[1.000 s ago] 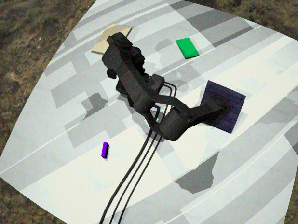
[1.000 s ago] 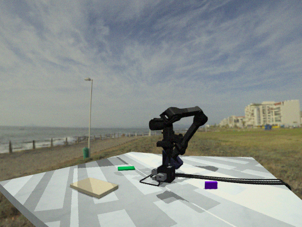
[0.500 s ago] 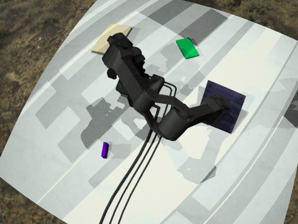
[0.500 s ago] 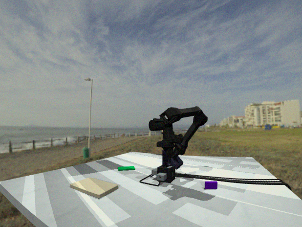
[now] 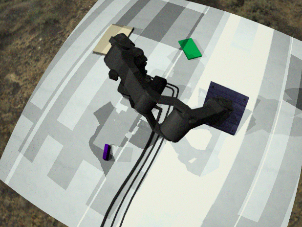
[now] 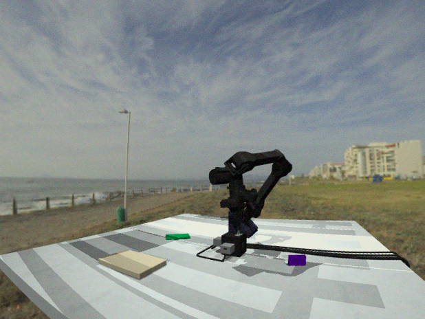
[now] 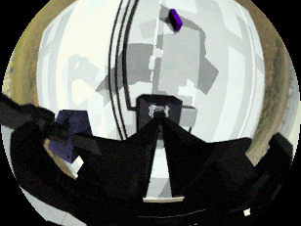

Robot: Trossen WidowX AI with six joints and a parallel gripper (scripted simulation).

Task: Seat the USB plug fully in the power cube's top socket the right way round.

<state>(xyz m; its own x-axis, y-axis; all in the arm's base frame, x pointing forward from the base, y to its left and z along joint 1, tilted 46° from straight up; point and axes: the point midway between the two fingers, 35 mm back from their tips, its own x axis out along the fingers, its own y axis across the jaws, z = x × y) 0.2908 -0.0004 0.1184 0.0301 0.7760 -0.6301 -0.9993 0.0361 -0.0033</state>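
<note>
USB plug [image 7: 158, 111] pinched by nearly closed end effector [image 7: 159, 121]; power cube [image 6: 234, 244] socket hidden.

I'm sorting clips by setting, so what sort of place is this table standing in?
Outdoors, apparently on a seaside stretch: the exterior view shows the sea on the left, a street lamp beside a sandy path, and pale apartment blocks across grass on the right. The table itself is a striped grey-and-white slab under open sky.

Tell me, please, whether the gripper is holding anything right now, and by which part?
The gripper is shut on the USB plug above the power cube, pinching its near end between the fingertips; the exact part cannot be told.
</note>
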